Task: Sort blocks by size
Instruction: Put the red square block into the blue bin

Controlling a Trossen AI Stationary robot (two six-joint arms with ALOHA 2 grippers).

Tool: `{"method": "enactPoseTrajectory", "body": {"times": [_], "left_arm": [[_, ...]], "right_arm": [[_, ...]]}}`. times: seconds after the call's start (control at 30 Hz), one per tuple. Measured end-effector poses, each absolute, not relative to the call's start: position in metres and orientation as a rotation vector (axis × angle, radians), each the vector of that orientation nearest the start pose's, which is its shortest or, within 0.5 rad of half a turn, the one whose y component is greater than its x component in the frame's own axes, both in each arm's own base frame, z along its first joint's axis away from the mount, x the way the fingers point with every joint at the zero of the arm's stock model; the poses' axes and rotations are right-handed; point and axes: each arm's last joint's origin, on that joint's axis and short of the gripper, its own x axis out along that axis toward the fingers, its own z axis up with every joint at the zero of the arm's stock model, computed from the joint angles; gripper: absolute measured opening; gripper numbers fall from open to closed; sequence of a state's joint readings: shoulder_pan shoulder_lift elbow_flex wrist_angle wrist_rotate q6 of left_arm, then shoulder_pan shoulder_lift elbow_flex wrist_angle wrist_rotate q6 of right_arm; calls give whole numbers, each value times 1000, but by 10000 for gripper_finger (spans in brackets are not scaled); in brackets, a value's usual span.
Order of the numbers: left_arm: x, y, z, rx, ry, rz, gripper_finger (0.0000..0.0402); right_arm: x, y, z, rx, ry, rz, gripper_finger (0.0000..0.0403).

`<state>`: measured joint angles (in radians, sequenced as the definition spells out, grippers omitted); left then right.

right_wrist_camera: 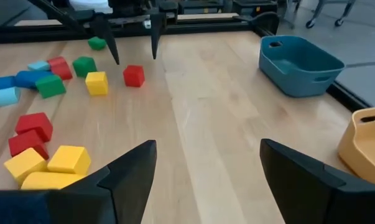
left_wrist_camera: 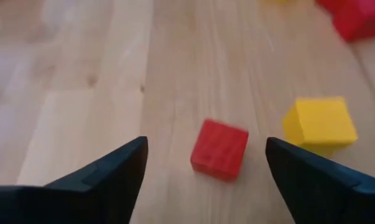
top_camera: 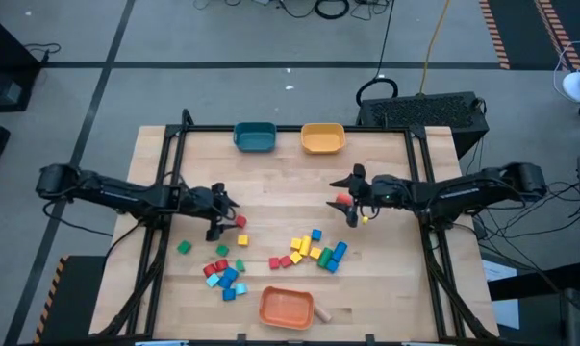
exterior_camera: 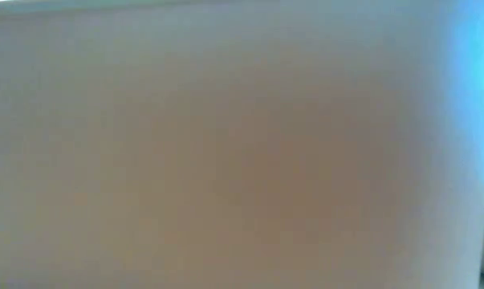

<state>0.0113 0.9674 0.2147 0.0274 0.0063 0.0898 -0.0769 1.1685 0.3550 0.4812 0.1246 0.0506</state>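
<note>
My left gripper (top_camera: 222, 213) is open over the table's left half. A red cube (left_wrist_camera: 219, 149) lies on the wood just ahead of its fingertips, in line with the gap; I also see the cube from above (top_camera: 240, 222). A yellow cube (left_wrist_camera: 319, 122) lies beside it. My right gripper (top_camera: 348, 200) is open and empty (right_wrist_camera: 209, 146) right of centre, with a small red-orange bit showing at it in the high view. Blocks lie in a left cluster (top_camera: 224, 274) and a middle cluster (top_camera: 314, 250). The low view shows only a blur.
A teal bowl (top_camera: 255, 136) and a yellow bowl (top_camera: 322, 137) stand at the far edge. An orange bowl (top_camera: 287, 306) stands at the near edge with a plain wood block (top_camera: 322, 312) beside it. A lone green block (top_camera: 184, 247) lies at the left.
</note>
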Motion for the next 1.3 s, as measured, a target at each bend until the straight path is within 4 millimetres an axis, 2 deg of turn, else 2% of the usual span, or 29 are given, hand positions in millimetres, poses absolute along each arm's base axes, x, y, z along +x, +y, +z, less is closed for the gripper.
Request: {"method": "enactPoseTrajectory", "body": {"times": [0.37,0.6,0.8,1.0,1.1,1.3], "left_arm": [[168,1,119,79,806,-42,328],[171,0,112,170,829,-102,280],[178,0,112,178,776,-99,249],[178,0,108,174,802,-101,227],[179,0,106,153,807,-95,212],[181,4,108,-2,780,4,174]], "right_arm": [[220,-15,176,77,335,-191,274],[220,-11,176,102,334,-177,268],[220,-9,176,111,331,-169,259],[220,-9,176,137,329,-174,254],[220,-9,176,144,329,-176,254],[220,-9,176,153,328,-177,254]]}}
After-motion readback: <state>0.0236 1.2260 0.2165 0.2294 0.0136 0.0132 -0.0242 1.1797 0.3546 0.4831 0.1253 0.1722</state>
